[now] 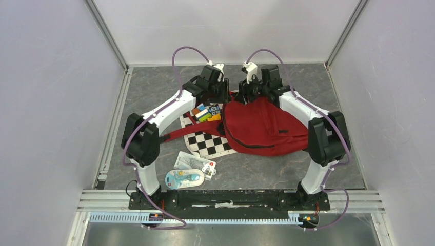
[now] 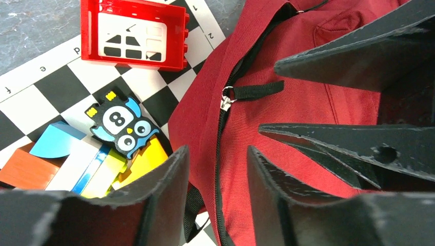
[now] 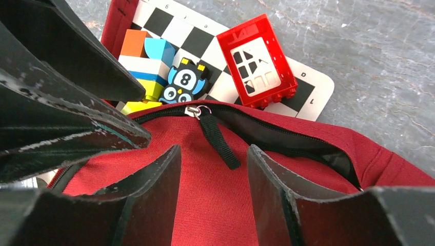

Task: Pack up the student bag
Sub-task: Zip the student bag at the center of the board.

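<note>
The large red fabric backpack with black zip trim (image 1: 264, 128) lies flat at centre right of the overhead view. Its upper-left corner overlaps the black-and-white checkered board (image 1: 210, 144), and a red shoulder strap (image 1: 179, 134) runs off to the left across that board. Both my arms reach to the upper middle of the frame, where my left gripper (image 1: 219, 95) and right gripper (image 1: 245, 92) hang close together over the bag's top edge.

From my left wrist, my left gripper (image 2: 218, 179) is a little under half open. Its black fingers (image 2: 166, 189) stand apart at the bottom of the frame, with only red fabric and the zip line in the gap, and it grasps nothing. The metal zip slider with its black pull tab (image 2: 225, 97) sits mid-frame. The other gripper's fingers, also parted, fill the right side.

From my right wrist, my right gripper (image 3: 213, 179) is likewise released above the backpack (image 3: 179, 138). The slider (image 3: 193, 110) is just above the gap, and to its right the zip gapes dark. I cannot tell whether either gripper touches the cloth.

On the board lie a red plastic window-frame block (image 2: 136, 33), a flat owl piece marked 8 (image 2: 123, 125) and a heap of coloured blocks (image 2: 77, 164). At lower left of the overhead view, an oval blister pack (image 1: 184, 179) and a small printed packet (image 1: 195, 163) rest on the grey stone-patterned tabletop (image 1: 318, 82).
</note>
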{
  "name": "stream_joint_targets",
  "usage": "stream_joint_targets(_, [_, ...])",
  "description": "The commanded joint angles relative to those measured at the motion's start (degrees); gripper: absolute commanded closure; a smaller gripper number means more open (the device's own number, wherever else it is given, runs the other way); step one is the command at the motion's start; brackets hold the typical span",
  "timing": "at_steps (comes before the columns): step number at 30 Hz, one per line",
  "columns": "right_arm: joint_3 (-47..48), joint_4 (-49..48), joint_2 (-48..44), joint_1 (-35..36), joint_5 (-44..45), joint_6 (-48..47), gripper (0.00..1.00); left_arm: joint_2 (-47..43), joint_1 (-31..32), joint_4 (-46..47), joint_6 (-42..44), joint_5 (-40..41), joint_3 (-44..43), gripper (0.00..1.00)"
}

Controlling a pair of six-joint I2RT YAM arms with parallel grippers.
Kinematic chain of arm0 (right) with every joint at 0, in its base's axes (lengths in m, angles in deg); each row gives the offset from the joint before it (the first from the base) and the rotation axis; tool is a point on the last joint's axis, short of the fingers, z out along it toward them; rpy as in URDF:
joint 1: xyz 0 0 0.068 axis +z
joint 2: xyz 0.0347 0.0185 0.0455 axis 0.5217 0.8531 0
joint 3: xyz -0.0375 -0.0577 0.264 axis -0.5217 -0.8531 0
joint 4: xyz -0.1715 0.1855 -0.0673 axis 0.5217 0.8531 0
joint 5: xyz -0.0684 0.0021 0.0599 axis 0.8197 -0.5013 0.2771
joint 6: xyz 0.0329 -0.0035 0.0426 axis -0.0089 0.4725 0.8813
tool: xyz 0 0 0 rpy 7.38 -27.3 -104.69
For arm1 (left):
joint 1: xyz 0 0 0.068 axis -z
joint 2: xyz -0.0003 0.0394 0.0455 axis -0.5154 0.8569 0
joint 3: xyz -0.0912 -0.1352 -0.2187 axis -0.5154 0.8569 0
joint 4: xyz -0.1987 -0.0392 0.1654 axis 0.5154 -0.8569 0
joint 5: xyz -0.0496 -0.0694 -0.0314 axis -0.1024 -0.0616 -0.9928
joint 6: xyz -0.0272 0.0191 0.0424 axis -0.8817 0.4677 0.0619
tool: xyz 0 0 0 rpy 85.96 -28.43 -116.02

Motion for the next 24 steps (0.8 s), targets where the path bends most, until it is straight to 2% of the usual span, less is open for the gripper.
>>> stream_joint_targets(1, [3.93, 0.01, 2.35, -0.30, -3.21, -1.94, 0.46, 0.31, -0.51, 3.45, -3.01, -1.88, 1.21, 0.53])
stream_joint_targets(8, [5.99, 1.35, 4.40, -0.30, -2.72, -3.50, 0.57, 1.29, -0.69, 4.20, -3.30, -3.97, 1.76, 0.66])
stream_joint_targets(11, [6.18, 1.30, 4.49, -0.29, -2.38, -3.41, 0.71, 1.77, -0.69, 4.71, -3.48, -4.65, 1.58, 0.72])
stream_joint_targets(17, [6.08, 1.31, 4.19, -0.30, -1.80, -3.45, 0.96, 1.74, -0.69, 4.60, -3.43, -4.89, 1.86, 0.98])
stream_joint_targets(19, [6.04, 1.32, 3.73, -0.28, -1.12, -3.54, 1.00, 1.46, -0.69, 4.58, -3.38, -4.95, 2.17, 0.98])
stream_joint_targets(24, [3.25, -0.97, 1.12, -0.31, 0.75, -4.55, 1.00, 0.23, -0.69, 5.34, -3.09, -5.18, 3.39, 0.98])
